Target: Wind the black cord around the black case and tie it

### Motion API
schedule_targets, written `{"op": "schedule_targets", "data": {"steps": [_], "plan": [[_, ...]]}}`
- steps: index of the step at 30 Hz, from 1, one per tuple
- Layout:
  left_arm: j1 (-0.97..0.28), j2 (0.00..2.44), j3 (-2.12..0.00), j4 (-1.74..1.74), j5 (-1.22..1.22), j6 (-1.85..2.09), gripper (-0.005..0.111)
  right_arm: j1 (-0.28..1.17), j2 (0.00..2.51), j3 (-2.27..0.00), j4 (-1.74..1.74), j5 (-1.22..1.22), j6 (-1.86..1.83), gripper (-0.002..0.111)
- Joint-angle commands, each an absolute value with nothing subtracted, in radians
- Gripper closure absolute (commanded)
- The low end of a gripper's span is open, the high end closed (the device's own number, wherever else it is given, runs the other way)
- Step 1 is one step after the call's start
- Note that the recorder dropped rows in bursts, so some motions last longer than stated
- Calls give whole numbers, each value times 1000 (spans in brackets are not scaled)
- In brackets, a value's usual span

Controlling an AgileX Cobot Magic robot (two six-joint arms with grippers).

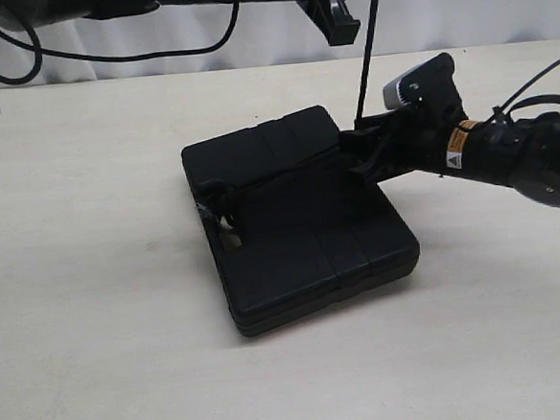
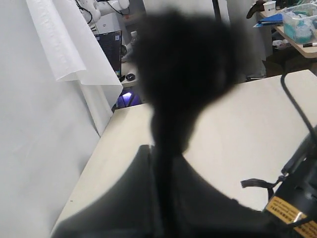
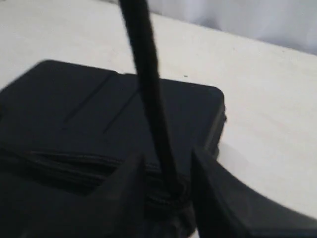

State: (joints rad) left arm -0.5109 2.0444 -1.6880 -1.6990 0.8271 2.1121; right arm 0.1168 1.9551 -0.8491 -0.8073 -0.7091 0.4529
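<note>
The black case [image 1: 301, 233] is lying flat on the pale desk [image 1: 94, 300], near its middle and turned at an angle to the desk's edges. It is showing as a flat, matte black rectangle with rounded corners, shallow moulded grooves running across its lid and a seam running along its side wall.

The black cord [image 1: 364, 69] is looking thin, dark and braided. It is crossing the lid in a slanting line from the case's left edge to its far right edge. At the left edge it is bunching into a small lump beside an opening in the case, and the detail there is too small to make out. From the far right edge it is rising, taut and nearly straight, towards the left arm overhead.

The left pincer [image 1: 341, 23] is hanging high above the case's far side, pressed together and pinching the cord's upper end. In the left wrist view this part is showing only as a blurred black mass.

The right pincer [image 3: 166, 156] is sitting low at the case's far right edge, just above the lid. Its two fingers [image 3: 129, 191] are standing spread, with the upright cord passing between them and a gap showing on each side.
</note>
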Motion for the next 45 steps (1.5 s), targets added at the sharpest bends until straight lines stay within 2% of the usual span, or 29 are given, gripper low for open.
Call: {"op": "schedule_targets", "data": {"steps": [1, 4, 11, 13, 19, 23, 27, 30, 33, 35, 36, 39, 42, 45], "plan": [[-515, 2016, -1700, -1744, 861, 2142, 107, 118, 1976, -882, -769, -548, 458, 89], [-515, 2016, -1700, -1744, 861, 2142, 107, 118, 1976, -889, -774, -511, 456, 98], [-522, 2018, -1700, -1687, 858, 2142, 107, 118, 1976, -889, -834, -571, 460, 98], [-524, 2025, -1700, -1673, 851, 2142, 107, 119, 1976, -889, -846, -585, 465, 94], [-536, 2060, -1700, -1580, 862, 2142, 107, 119, 1965, -889, -849, -601, 476, 69], [-536, 2067, -1700, -1525, 850, 2130, 107, 119, 1902, -889, -849, -597, 508, 60], [-536, 2067, -1700, -1518, 857, 2122, 107, 119, 1830, -889, -849, -596, 539, 59], [-536, 2067, -1700, -1518, 855, 2122, 107, 119, 1811, -889, -849, -601, 560, 64], [-536, 2067, -1700, -1520, 850, 2122, 107, 119, 1818, -889, -857, -597, 584, 83], [-536, 2067, -1700, -1527, 823, 2117, 107, 117, 1822, -889, -857, -593, 584, 101], [-536, 2067, -1700, -1527, 812, 2111, 106, 117, 1822, -889, -857, -582, 584, 104], [-535, 2067, -1700, -1468, 810, 2111, 92, 117, 1822, -889, -818, -541, 581, 104], [-535, 2067, -1700, -1408, 819, 2088, 64, 113, 1822, -891, -657, -452, 539, 104], [-535, 2067, -1700, -1318, 819, 2035, 44, 94, 1822, -891, -501, -387, 472, 104]]}}
